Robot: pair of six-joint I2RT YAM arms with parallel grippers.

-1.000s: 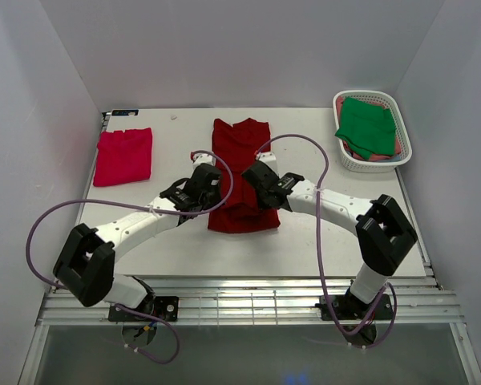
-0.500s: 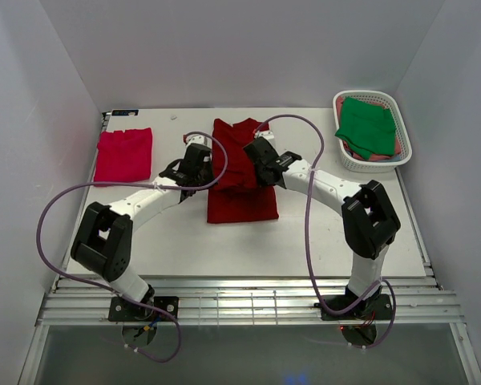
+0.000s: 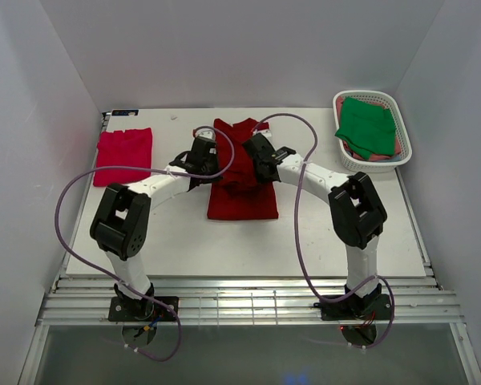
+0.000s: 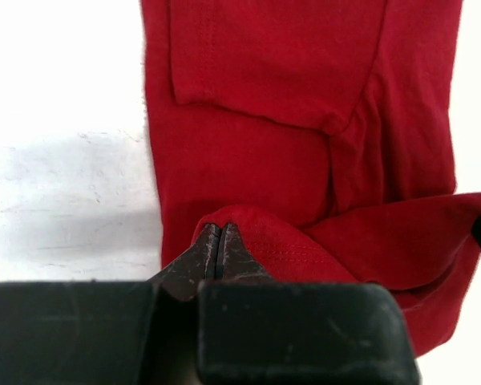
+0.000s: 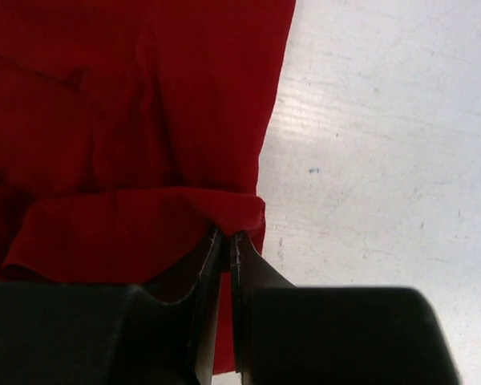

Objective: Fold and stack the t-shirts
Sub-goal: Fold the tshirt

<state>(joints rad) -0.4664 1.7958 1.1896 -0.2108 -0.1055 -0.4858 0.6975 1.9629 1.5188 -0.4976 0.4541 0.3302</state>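
The large dark red t-shirt (image 3: 242, 178) lies in the middle of the table, its near part doubled back over the far part. My left gripper (image 3: 210, 157) is shut on the shirt's left hem edge (image 4: 248, 233). My right gripper (image 3: 259, 157) is shut on the right hem edge (image 5: 236, 210). Both hold the hem over the shirt's middle. A brighter pinkish-red t-shirt (image 3: 123, 155) lies folded at the far left. A green t-shirt (image 3: 367, 126) lies on top in the basket.
The white slotted basket (image 3: 401, 152) stands at the far right corner with pinkish cloth under the green shirt. Bare white tabletop (image 3: 321, 233) lies in front of the shirt and to its right. Purple cables loop over both arms.
Both grippers have carried the dark red shirt's near hem away from me toward the collar, folding the shirt over itself. Both arms are stretched farther out.
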